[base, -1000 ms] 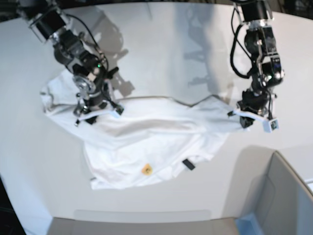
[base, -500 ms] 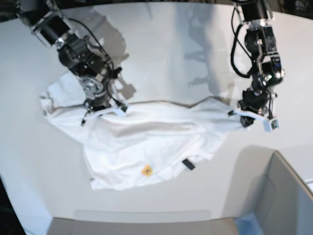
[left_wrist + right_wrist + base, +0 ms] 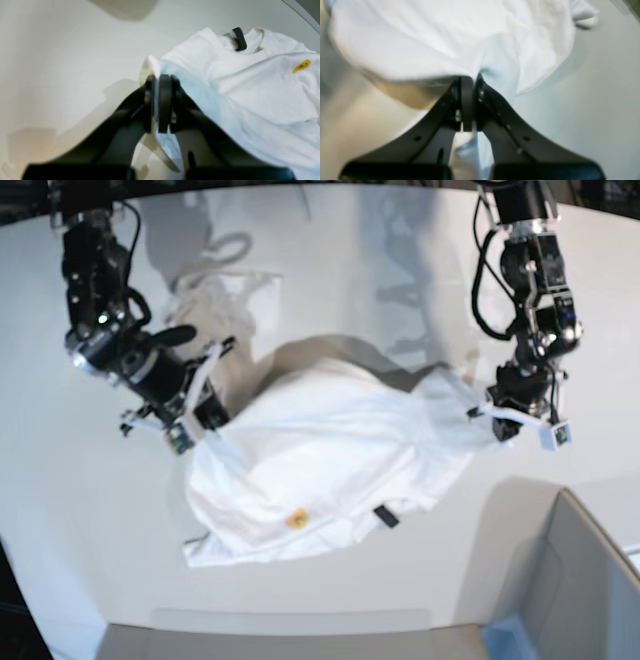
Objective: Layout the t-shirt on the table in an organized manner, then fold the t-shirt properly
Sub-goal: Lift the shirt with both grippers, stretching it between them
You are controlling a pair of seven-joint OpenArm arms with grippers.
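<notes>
The white t-shirt (image 3: 330,450) lies crumpled mid-table, its small yellow-orange label (image 3: 296,519) and black tag (image 3: 385,516) near the front edge. My right gripper (image 3: 198,428) is shut on the shirt's left edge and holds that side raised, so the cloth billows. In the right wrist view the fingers (image 3: 467,100) pinch a fold of white cloth (image 3: 432,37). My left gripper (image 3: 497,420) is shut on the shirt's right corner. The left wrist view shows its pads (image 3: 163,100) clamping the hem, with the tag (image 3: 240,38) and label (image 3: 301,66) beyond.
The white table (image 3: 350,270) stretches well beyond the shirt on all sides and shows the arms' shadows. A grey box-like corner piece (image 3: 580,580) stands at the front right, close to my left gripper.
My right gripper has shut on the shirt's left part and swung it up and inward; the spread left side is now gathered and billowing. The left arm has not moved.
</notes>
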